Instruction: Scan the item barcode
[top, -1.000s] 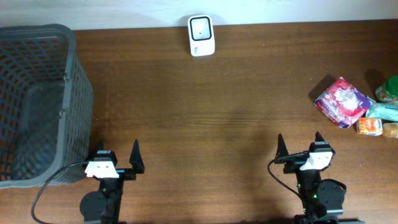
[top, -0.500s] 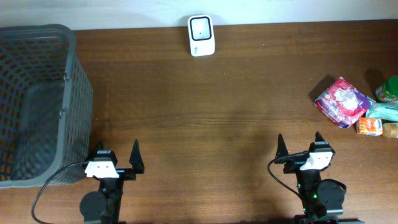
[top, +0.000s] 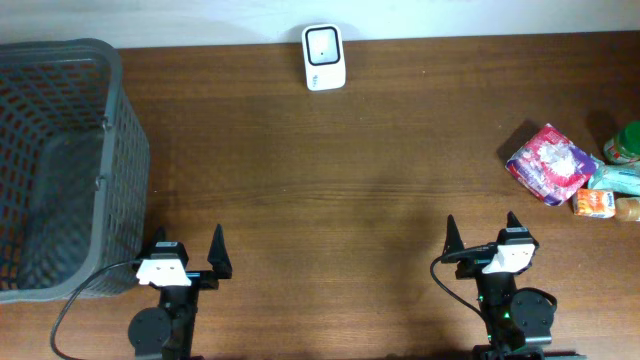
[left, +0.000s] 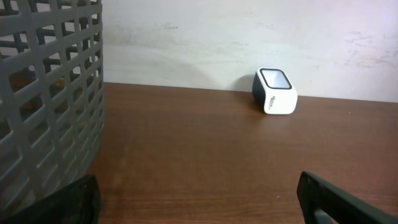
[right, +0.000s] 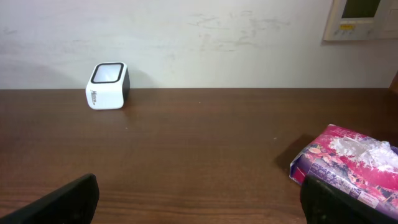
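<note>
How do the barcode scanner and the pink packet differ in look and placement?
The scanner is a small white box with a dark window; the pink packet is larger, crinkly, printed pink and purple. The scanner stands alone at the far edge; the pink packet lies at the right, next to other groceries. The scanner sits square to the wall; the pink packet lies angled. Both rest on the table, untouched.
</note>
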